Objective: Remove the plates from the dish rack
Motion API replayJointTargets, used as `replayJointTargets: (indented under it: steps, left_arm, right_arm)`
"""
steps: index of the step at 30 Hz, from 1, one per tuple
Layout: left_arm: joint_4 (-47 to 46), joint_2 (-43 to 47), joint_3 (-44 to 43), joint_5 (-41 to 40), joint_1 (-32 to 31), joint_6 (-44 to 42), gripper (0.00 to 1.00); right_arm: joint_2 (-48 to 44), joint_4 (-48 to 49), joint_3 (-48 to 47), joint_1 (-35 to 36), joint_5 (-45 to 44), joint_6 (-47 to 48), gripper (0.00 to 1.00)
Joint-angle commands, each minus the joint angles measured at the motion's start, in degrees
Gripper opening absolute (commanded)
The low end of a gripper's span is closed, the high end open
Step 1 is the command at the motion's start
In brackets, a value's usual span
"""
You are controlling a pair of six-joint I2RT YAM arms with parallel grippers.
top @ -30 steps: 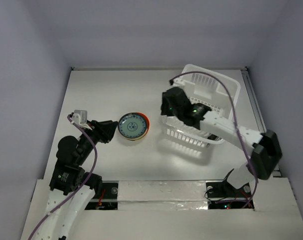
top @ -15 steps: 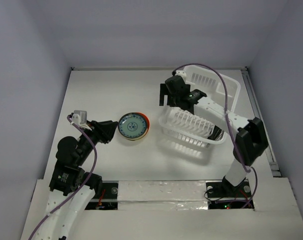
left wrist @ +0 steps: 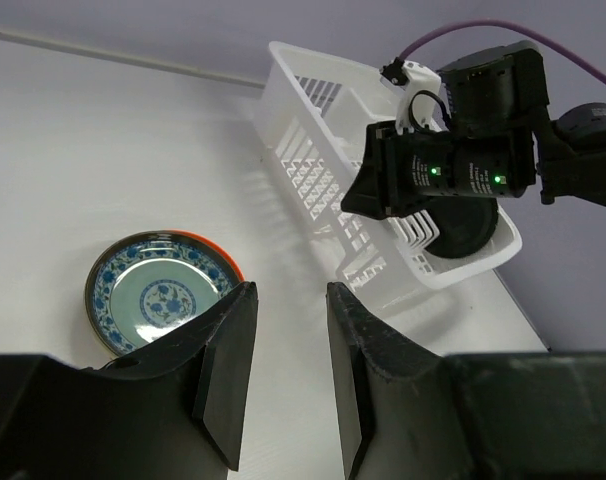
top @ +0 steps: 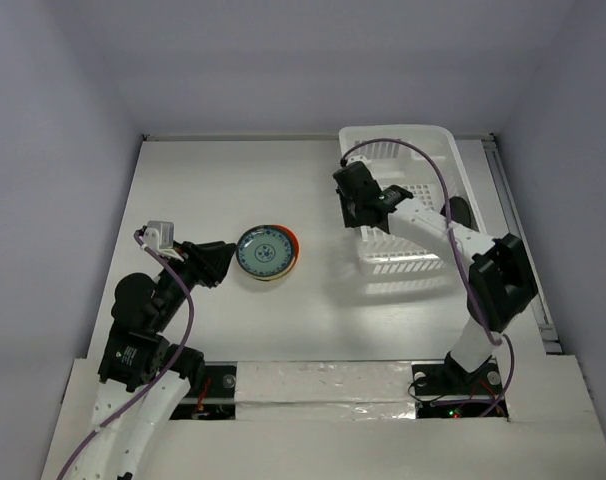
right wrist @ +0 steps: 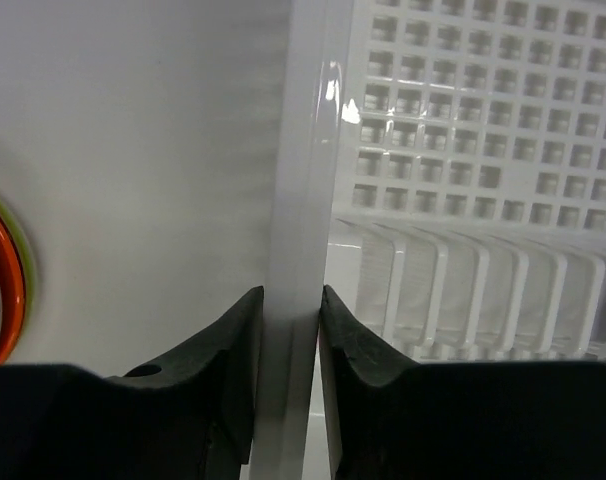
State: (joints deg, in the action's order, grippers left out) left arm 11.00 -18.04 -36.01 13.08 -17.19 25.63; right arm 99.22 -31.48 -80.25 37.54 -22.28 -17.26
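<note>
on the white table (top: 203,180), at the right side, the dish rack (top: 403,258) is seen. it is a white basket with slotted walls and a grid floor. its left rim is pinched by the right end effector (top: 361,212). in the right wrist view the two dark fingers (right wrist: 233,360) are pressed on both sides of that thin white wall, so the rack is grasped.

the left end effector (top: 218,262) is held low over the table. its fingers (left wrist: 228,370) are spread apart and nothing is held between them.

near the middle of the table, well apart from the rack, a small stack of plates (top: 266,252) is laid flat, just beside the left end effector. the top plate is painted blue with a pale centre. an orange-red edge and a thin lime green edge are seen under it.

a black plate (left wrist: 465,225) is seen at the right side of the rack. it seems to be stood on edge inside and is partly hidden by the right end effector.
</note>
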Motion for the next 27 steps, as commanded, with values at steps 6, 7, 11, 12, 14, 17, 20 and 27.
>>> replayJointTargets:
  steps: [6,7,11,12,14,17,20,27]
  left_arm:
    - [-2.57,0.03,0.24,0.63,0.23,-0.05,0.31]
    - [-2.65,0.03,0.15,0.63,0.23,0.04,0.31]
    - [-2.65,-0.24,0.24,0.89,0.75,0.04,0.31]
    - [-2.74,-0.24,0.24,0.89,0.75,-0.05,0.31]
    - [-2.74,-0.24,0.32,0.98,0.75,0.04,0.31]
    - [-2.92,0.20,0.33,1.33,0.75,0.04,0.31]
    - [-3.18,0.55,0.41,1.86,0.75,-0.05,0.31]
    - [-3.36,2.66,0.59,2.82,-1.35,-0.23,0.31]
  right_arm:
    - [-4.39,3.62,1.85,-0.80,1.45,7.94,0.58]
    - [-4.30,3.54,1.50,-0.80,1.19,6.90,0.65]
    - [-6.92,3.36,0.09,-0.80,0.23,5.22,0.82]
    - [-8.15,3.79,-0.08,-0.80,-0.21,5.04,0.83]
    - [-13.07,3.89,-0.17,-0.80,-0.92,4.34,0.83]
    - [-20.54,4.24,0.61,-1.85,-3.72,3.11,0.77]
    - [-27.47,4.07,4.29,-4.04,-8.03,1.27,0.35]
    - [-32.51,-4.61,12.65,-22.05,-9.81,-4.01,0.00]
